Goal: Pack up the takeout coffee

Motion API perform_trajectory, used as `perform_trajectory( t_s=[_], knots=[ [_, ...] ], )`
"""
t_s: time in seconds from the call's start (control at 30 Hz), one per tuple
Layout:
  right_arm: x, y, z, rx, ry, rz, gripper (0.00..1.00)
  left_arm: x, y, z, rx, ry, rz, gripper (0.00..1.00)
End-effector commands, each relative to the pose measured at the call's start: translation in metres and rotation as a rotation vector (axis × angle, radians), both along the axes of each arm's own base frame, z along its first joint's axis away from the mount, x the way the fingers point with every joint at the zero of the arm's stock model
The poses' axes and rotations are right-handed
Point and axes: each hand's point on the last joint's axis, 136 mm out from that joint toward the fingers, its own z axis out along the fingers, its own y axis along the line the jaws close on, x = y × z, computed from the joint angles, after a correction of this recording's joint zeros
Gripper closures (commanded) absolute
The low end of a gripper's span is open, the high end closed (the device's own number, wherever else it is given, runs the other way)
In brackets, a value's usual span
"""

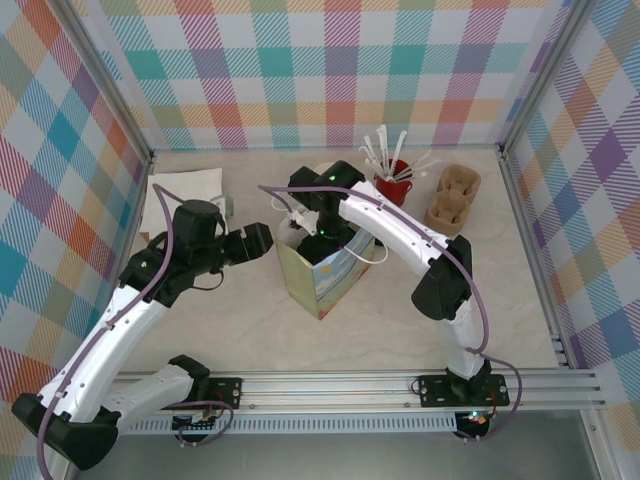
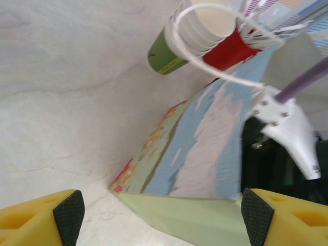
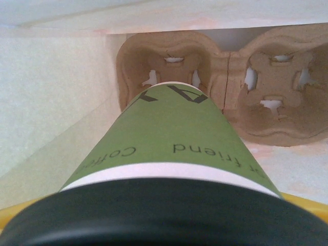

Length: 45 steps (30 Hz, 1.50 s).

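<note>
Right wrist: coffee (image 3: 169, 133) in right gripper (image 1: 325, 248)

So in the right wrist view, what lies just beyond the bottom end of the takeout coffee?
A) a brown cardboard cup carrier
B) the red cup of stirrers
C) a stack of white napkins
A: past the green lower part of the takeout coffee sits a brown moulded cup carrier, its round pockets with cut-out holes facing the camera.
</note>
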Motion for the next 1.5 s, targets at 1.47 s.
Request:
perform_trajectory(
  t_s=[1.47],
  knots=[
    [0.004, -0.007, -0.001, -0.022, -0.021, -0.008, 0.22, -0.009, 0.014, -0.062, 0.041, 0.125, 0.072, 0.17]
  ],
)
